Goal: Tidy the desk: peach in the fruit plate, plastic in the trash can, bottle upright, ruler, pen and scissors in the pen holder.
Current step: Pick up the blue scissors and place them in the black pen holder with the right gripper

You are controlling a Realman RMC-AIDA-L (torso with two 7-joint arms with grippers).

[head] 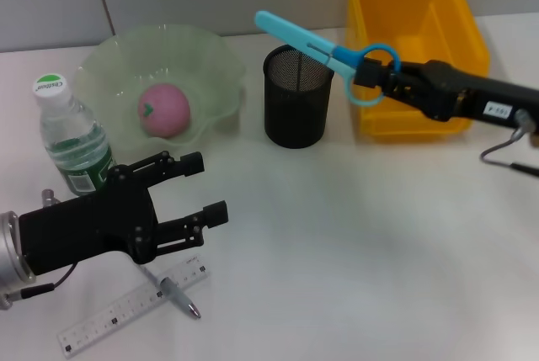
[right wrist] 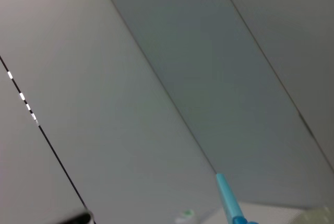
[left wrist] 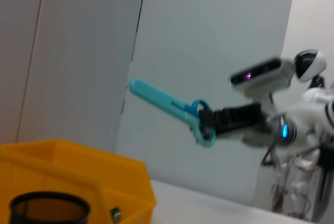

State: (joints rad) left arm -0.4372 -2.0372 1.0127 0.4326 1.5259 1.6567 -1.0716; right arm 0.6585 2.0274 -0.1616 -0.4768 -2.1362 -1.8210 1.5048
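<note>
The scissors (head: 316,44) hang in the air, clamped at their blue handle loops by the right end effector (head: 370,79), which is closed on them. Their capped blade end reaches out ahead of that end effector and tilts upward, its tip past the far rim of the black mesh pen holder (head: 296,96), which stands just below and ahead of the grip. Beside the end effector, on its outer side, sits the yellow trash can (head: 413,50).

As a judgement, the risk lies in the angle: the blades tilt upward, so releasing now would likely leave the scissors across the rim or tumbling onto the table (head: 354,243). Tipping them down too close could knock the light holder over.

The left end effector (head: 189,193) hovers with fingers spread wide and empty; the pen (head: 173,292) and ruler (head: 130,309) lie just beneath it, the upright bottle (head: 72,138) beside it, and the peach (head: 164,109) already in the fruit plate (head: 109,62) beyond.
</note>
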